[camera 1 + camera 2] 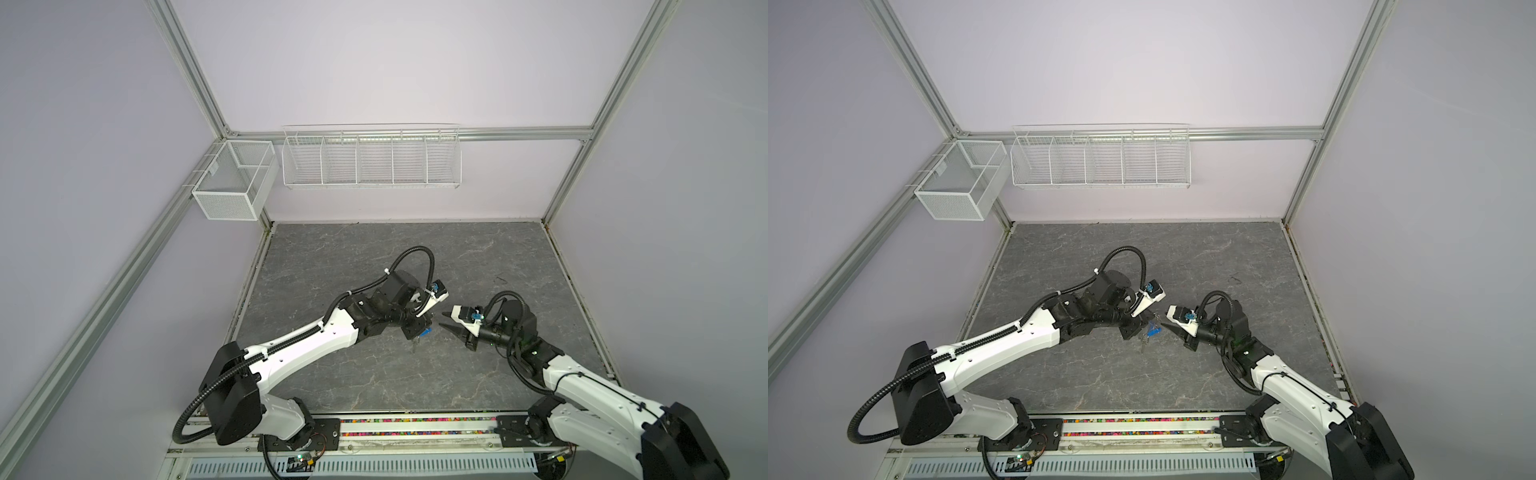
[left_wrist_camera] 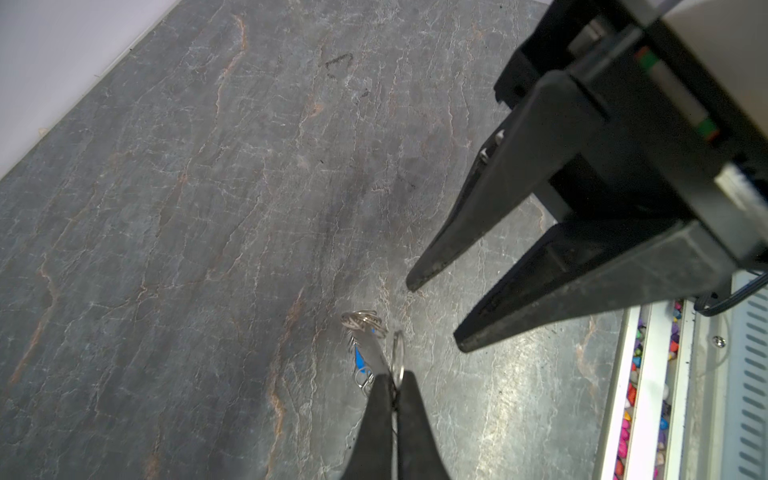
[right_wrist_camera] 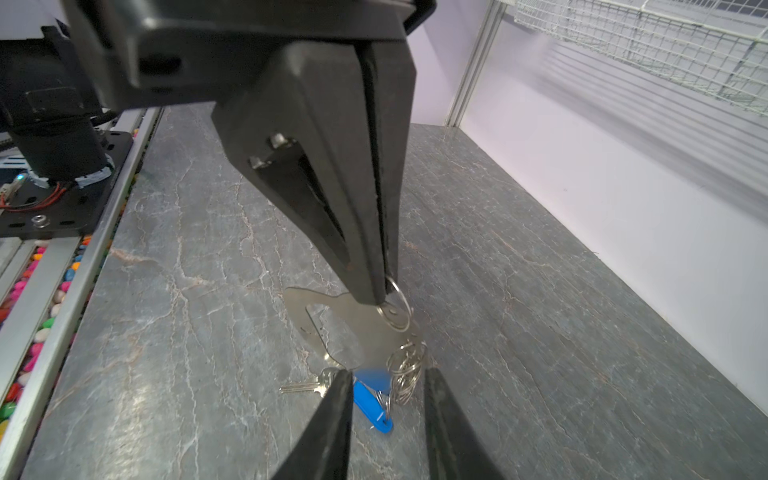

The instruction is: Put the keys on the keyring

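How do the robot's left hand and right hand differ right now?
The left hand is shut, pinching a ring of the keyring; the right hand is open and holds nothing. The left hand points steeply down; the right hand reaches in more sideways. Both are black and tapered.

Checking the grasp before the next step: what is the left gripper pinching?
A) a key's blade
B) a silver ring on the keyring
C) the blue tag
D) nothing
B: in the right wrist view the left gripper is shut on a silver ring at the edge of the keyring; the blue tag sits lower, clear of its fingers.
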Motion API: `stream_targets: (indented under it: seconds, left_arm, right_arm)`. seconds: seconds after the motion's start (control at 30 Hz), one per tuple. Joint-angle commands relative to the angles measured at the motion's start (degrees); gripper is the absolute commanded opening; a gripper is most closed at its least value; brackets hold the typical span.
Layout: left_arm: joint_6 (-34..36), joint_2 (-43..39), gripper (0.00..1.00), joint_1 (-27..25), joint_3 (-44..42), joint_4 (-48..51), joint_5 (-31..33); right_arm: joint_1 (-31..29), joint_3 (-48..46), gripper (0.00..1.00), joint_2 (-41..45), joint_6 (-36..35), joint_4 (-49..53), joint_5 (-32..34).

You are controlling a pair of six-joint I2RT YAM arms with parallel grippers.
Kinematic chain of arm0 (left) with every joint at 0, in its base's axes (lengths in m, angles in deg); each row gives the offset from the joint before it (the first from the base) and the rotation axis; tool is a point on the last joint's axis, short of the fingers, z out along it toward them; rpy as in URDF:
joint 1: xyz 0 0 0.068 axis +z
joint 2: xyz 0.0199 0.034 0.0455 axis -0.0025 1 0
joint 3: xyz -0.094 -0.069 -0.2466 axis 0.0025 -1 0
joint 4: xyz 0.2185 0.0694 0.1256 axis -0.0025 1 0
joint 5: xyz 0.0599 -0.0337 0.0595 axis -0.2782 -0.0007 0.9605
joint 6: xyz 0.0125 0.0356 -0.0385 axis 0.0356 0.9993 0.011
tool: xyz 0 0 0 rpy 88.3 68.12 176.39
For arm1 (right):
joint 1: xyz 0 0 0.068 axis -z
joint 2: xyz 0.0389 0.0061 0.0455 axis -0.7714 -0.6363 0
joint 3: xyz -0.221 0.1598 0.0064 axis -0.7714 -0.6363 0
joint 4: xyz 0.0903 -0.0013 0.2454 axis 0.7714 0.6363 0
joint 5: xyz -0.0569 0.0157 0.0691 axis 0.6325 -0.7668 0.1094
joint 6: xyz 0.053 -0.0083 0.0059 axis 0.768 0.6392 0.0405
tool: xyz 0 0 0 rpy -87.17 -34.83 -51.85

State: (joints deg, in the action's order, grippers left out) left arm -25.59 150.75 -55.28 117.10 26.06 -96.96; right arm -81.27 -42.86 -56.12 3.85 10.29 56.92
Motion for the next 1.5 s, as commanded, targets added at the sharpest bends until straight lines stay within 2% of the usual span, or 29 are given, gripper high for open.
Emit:
stream_targets:
  seconds: [0.0, 0.07, 0.17, 0.7, 1.03, 1.13, 1.23, 1.47]
  left_arm:
    - [-0.3, 1.1, 0.00, -0.6, 2.3, 2.1, 0.3]
    - [-0.3, 1.2, 0.00, -0.8, 2.7, 2.7, 0.2]
    - [0.2, 1.3, 0.00, -1.1, 2.6, 3.0, 0.0]
    - [3.9, 1.8, 0.00, -1.8, 2.7, 4.0, -1.8]
    - [4.9, 1.3, 0.00, -1.9, 2.1, 3.2, -3.3]
    - [5.2, 0.9, 0.00, -1.9, 1.6, 2.6, -4.1]
    - [5.8, 0.2, 0.00, -1.9, 0.7, 2.1, -5.1]
    - [7.6, -1.6, 0.00, -1.9, -1.4, 0.3, -7.6]
  right_arm:
    - [0.2, 0.3, 0.25, -2.1, -0.3, -2.9, -3.1]
    - [0.0, 0.0, 0.22, -3.2, 0.2, -4.3, -1.2]
    - [0.0, -1.6, 0.22, -4.0, 0.1, -8.8, -1.9]
    - [-1.4, 0.3, 0.21, -7.8, -3.9, -6.4, -7.4]
    - [-2.3, 1.6, 0.08, -9.2, -5.9, -3.6, -8.4]
    - [-2.9, 2.6, 0.09, -10.2, -6.8, -1.6, -8.9]
    - [-3.2, 2.4, 0.17, -10.7, -7.1, -1.3, -9.2]
    - [-3.4, 1.8, 0.15, -11.4, -7.7, -2.5, -9.9]
